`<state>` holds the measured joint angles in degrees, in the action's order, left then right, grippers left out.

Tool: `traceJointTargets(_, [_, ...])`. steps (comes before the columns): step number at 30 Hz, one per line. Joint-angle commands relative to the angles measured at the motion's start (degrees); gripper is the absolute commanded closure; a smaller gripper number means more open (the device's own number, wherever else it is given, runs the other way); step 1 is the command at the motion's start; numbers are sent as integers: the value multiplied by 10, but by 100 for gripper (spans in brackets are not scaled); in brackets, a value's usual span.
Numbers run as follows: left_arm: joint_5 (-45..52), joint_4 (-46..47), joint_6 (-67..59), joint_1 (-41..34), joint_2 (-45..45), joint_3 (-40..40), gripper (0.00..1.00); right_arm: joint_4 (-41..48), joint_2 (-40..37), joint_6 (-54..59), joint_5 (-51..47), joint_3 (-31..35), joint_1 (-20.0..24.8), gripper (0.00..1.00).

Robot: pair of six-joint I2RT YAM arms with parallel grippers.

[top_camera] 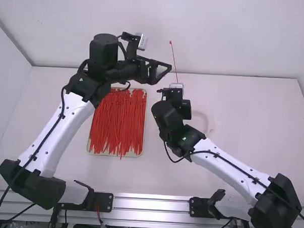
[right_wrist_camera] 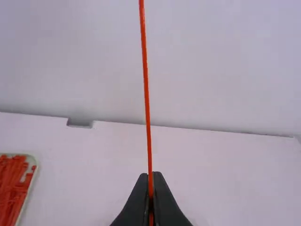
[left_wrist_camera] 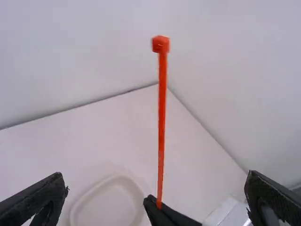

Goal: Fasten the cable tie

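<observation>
- cable tie: one red tie, held upright in the air above the white table. its square head is at the top end. the strap is straight, with a slight lean in the high view.
- right gripper: claw closed tight on the tie's lower end. in the right wrist view the strap rises from between the two pressed tips. the rest of the tie stands free above them.
- left gripper: raised off the table, just beside the tie on its left and level with its upper part. claw wide. its fingers stand far apart at either side of the left wrist view, with the tie seen in the gap between them and touching neither.
- tray: flat on the table under the left arm, well apart from the held tie.
- spare ties: a thick red bundle lying lengthwise on the tray, covering most of it.
- dish: pale, with rounded corners, resting on the table below the grippers.
</observation>
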<state>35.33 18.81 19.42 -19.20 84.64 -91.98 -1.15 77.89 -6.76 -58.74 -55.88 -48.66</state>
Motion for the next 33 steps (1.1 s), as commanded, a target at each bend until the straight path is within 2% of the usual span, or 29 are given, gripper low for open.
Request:
traceJointTargets(1, [-8,-5,-8,-8,-2,-13,0,2,0,9,-113,-23,-17,100])
traceJointTargets(9, [6,-33,22,-11,-2,-13,9,1,0,28,-212,-23,-47,100])
traceJointTargets(16, [-3,-72,64,-10,-2,-13,28,1,0,28,-228,-23,-50,100])
traceJointTargets(22, [9,-114,93,-14,-2,-13,48,-6,0,28,-228,-23,-68,100])
traceJointTargets(33, [-4,-155,98,-32,-2,-12,59,-44,0,73,-221,-23,-69,100])
